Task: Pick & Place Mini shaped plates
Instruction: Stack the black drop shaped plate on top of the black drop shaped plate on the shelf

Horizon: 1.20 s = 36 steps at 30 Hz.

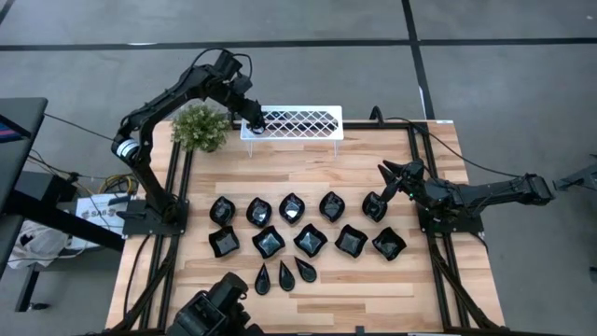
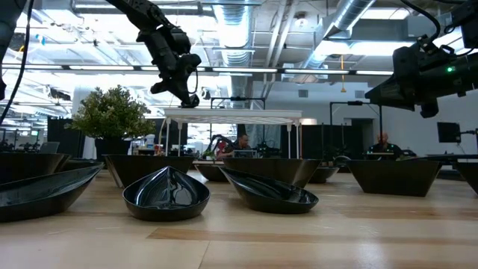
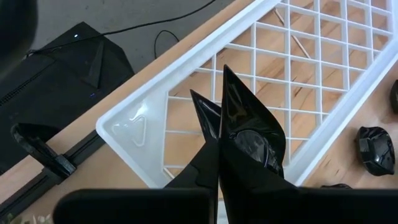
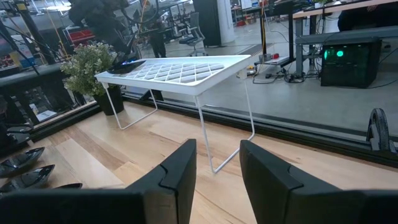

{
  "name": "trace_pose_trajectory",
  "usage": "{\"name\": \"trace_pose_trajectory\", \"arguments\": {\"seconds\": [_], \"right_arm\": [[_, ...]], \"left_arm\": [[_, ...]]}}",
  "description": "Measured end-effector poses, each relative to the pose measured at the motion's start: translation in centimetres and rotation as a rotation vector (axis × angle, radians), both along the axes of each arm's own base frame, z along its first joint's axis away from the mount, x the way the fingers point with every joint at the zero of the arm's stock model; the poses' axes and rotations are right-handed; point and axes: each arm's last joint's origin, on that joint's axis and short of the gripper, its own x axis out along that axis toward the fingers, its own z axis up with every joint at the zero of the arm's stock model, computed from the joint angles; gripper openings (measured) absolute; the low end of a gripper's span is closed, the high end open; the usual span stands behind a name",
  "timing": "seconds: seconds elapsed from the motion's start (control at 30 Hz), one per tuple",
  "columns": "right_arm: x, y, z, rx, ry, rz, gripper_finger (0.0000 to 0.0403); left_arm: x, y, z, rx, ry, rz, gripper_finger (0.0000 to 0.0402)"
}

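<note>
L gripper [image 3: 217, 146]: clamped on teardrop plate [image 3: 245, 124], long axis pointing fwd; rack [image 3: 323, 74] corner directly beneath. R gripper [image 4: 217, 165]: fingers parted, empty, idle well apart.

plates [image 1: 307, 241]: glossy black, rowed on table | one teardrop [image 3: 249, 134]: over rack corner

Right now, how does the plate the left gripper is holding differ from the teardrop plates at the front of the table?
The held plate is up at the white rack, pinched in the left gripper; the teardrop plates lie flat on the table. The held plate tilts steeply, while the teardrops rest level, untouched. The teardrops sit in a row of three; the held plate is alone. Both are glossy black and taper to a point.
</note>
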Motion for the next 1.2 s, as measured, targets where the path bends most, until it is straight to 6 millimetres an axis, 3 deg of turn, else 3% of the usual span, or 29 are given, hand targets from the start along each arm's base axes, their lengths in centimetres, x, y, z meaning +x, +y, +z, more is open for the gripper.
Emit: {"name": "trace_pose_trajectory", "arguments": {"seconds": [1.2], "right_arm": [[0.00,0.00,0.01,0.000,0.000,0.000,0.0119]], "left_arm": [[0.35,-0.48,-0.06,-0.028,0.002,0.011,0.0004]]}}
